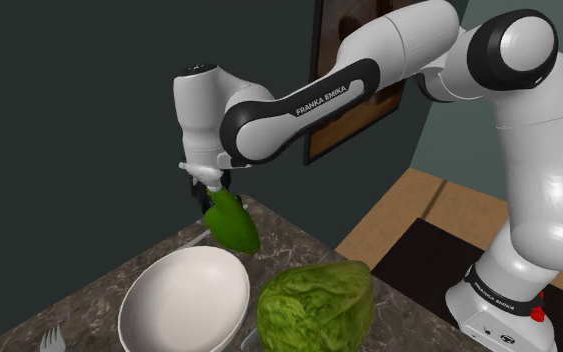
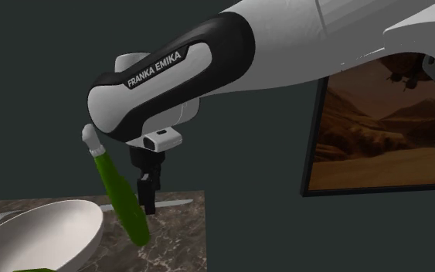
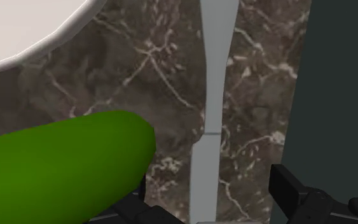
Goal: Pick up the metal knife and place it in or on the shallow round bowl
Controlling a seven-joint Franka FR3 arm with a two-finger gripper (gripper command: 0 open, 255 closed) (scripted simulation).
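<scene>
Just over knife [image 3: 213, 76] — hand [image 2: 147, 198] downward, spread

I read one brand from here: "FRANKA EMIKA", in white capitals on the dark forearm cover [image 1: 299, 105] of the white arm [image 1: 529, 180]. In the shoulder view it runs along that cover, slanting upward toward that view's right. In the second exterior view I see the same two words again, larger, on the same dark cover. The dark band [image 1: 497, 290] at the arm's foot carries small white lettering that I cannot read.
</scene>
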